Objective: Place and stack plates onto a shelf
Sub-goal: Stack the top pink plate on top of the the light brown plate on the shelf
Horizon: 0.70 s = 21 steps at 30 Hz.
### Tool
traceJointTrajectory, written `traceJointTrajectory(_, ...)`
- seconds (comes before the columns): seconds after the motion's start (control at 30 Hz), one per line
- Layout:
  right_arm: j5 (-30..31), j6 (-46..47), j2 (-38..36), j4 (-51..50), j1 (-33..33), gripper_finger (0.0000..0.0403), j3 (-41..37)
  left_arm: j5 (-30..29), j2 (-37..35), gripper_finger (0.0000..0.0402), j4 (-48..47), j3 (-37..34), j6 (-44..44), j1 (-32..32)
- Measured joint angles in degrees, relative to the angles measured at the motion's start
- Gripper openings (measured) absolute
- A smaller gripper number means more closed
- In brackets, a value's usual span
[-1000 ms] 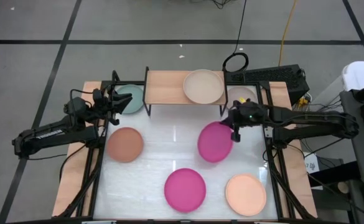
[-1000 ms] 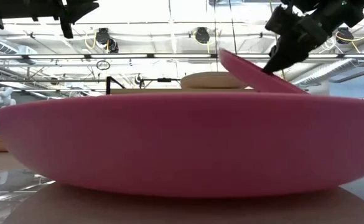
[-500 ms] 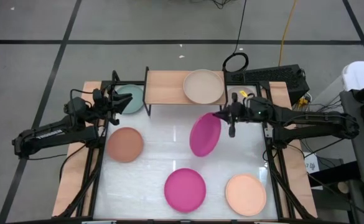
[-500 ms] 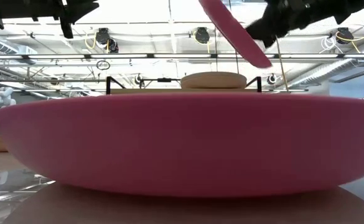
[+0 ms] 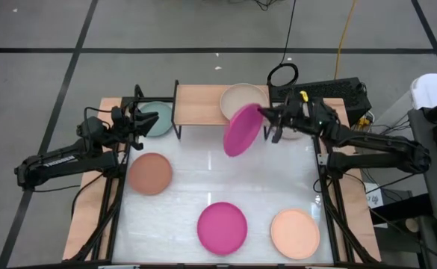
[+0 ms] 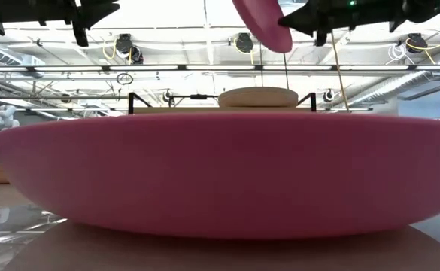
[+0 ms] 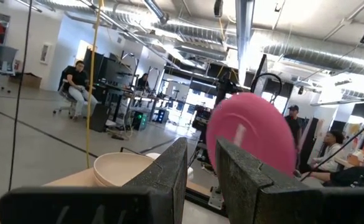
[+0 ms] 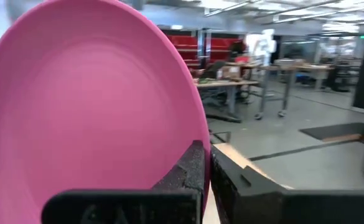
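Observation:
My right gripper (image 5: 263, 114) is shut on a pink plate (image 5: 242, 131), which it holds in the air just in front of the shelf (image 5: 199, 104). The shelf's light-wood top carries a beige plate (image 5: 240, 99) on its right half. The low view shows the held plate (image 6: 261, 22) above the beige plate (image 6: 257, 96). My left gripper (image 5: 138, 119) hovers over a teal plate (image 5: 158, 119) left of the shelf, its fingers narrowly open and holding nothing. Brown (image 5: 150, 173), magenta (image 5: 222, 227) and peach (image 5: 295, 233) plates lie flat on the table. My right gripper pinches the pink plate's rim (image 8: 201, 134) between its two fingers, one finger (image 8: 191, 171) on the hollow face and the other behind. The fingers reach in about level from the table's right. The plate is lifted clear and tilted steeply, its free edge (image 5: 229, 149) hanging lower.
A pale plate (image 5: 291, 113) lies partly hidden under the right arm, right of the shelf. The shelf's left half (image 5: 196, 104) is bare wood. The magenta plate (image 6: 220, 173) fills most of the low view. People show in the room beyond.
My right gripper has risen and moved toward the table's far edge and the shelf, carrying the pink plate. The plate, which was low and tilted over the table's middle right, is now lifted clear, tipped more steeply and in front of the beige plate.

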Motion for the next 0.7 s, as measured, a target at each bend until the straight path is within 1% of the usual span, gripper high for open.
traceJointTrajectory(0.13, 0.00, 2.56, 2.61, 0.21, -4.65, 0.0000, 2.70, -0.23, 0.00, 0.0088, 1.08, 0.00, -0.58, 0.00)
traceJointTrajectory(0.23, 0.02, 3.87, 5.62, -0.08, -7.90, 0.0000, 5.78, -0.50, -0.02, 0.0088, 1.81, 0.00, -2.64, 0.00)
traceJointTrajectory(0.5, -0.18, 5.33, 14.98, -14.94, -16.70, 0.0000, 15.49, -0.50, -0.01, 0.0088, 2.50, 0.00, -3.31, -0.01)
traceJointTrajectory(0.7, -0.28, 5.48, 18.61, -24.78, -20.56, 0.0000, 20.77, -0.50, 0.00, 0.0088, 2.48, 0.00, -4.02, -0.02)
